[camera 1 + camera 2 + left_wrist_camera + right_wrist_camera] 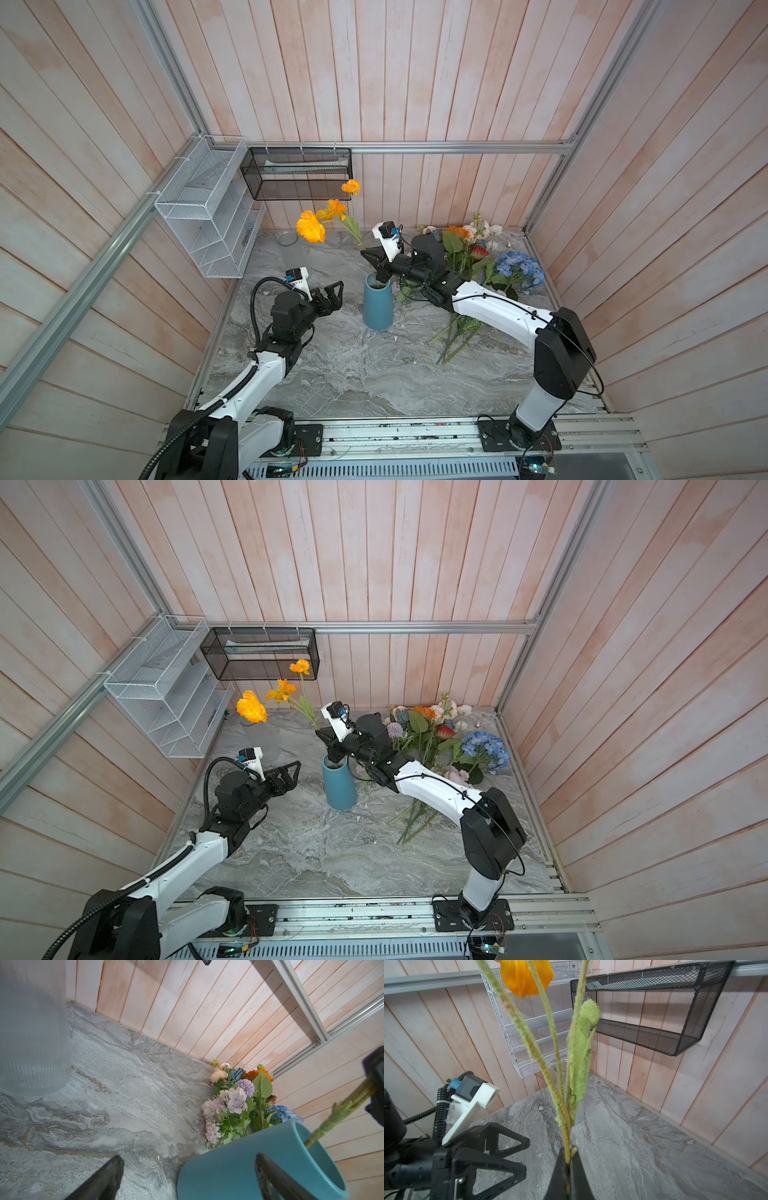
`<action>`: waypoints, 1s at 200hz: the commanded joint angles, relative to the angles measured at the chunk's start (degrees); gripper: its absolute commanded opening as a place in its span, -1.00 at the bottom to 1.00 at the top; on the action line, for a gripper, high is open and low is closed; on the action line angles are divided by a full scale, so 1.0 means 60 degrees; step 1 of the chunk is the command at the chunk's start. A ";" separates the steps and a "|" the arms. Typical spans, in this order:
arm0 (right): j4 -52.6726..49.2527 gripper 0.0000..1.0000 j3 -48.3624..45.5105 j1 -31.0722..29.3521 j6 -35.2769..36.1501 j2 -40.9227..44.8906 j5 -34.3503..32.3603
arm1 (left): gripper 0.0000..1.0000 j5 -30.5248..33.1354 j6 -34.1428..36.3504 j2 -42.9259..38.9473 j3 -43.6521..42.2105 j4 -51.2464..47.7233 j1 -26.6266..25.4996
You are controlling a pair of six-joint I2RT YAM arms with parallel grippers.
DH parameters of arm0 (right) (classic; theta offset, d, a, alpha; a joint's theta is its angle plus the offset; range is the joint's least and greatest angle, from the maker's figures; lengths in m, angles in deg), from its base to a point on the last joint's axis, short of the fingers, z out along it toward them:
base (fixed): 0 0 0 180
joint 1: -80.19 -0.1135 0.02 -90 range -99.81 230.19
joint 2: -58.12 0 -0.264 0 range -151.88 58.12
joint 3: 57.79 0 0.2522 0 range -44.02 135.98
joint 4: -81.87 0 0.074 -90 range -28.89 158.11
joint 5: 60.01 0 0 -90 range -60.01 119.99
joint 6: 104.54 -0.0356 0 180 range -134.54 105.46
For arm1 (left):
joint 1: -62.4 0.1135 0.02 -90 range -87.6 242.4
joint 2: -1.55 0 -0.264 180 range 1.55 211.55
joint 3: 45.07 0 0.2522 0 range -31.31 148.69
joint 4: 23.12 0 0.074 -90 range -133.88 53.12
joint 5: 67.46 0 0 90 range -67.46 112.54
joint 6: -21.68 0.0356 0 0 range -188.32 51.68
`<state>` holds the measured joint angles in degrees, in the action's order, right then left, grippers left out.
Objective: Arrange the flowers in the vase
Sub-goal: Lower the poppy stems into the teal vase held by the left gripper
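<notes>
Vase (377, 307) holding orange flower stem (340, 1109), right tool (568, 1156) gripping it

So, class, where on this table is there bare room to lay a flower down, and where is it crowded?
Bare: the wide front stretch of table between vase, left arm, right arm and front rail; also the back strip between glass jar and vase. Crowded: the right side, where the flower pile runs under the right arm.

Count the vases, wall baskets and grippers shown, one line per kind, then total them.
Vases: 2 (blue vase, clear glass vase)
Wall baskets: 2 (white basket, black basket)
Grippers: 2 (left gripper, right gripper)
Total: 6
</notes>
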<state>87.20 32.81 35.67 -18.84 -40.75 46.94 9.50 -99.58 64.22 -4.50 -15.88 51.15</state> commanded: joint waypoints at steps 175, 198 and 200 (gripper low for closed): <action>-0.0444 0.07 -0.1471 0.0059 -0.0022 0.1778 -0.0521 | 1.00 -0.2680 0.0698 -0.0127 -0.0667 0.1473 -0.0214; -0.0394 0.12 -0.1696 0.0261 -0.0002 0.2223 -0.0720 | 1.00 -0.2909 0.0898 -0.0249 -0.0469 0.1632 -0.0455; -0.0394 0.13 -0.1727 0.0290 -0.0002 0.2254 -0.0731 | 0.99 -0.2921 0.0928 -0.0250 -0.0429 0.1636 -0.0473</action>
<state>84.23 24.05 36.05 -19.12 -30.15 43.92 -4.91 -96.70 64.14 -7.89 -8.91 49.65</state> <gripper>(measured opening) 0.556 0.998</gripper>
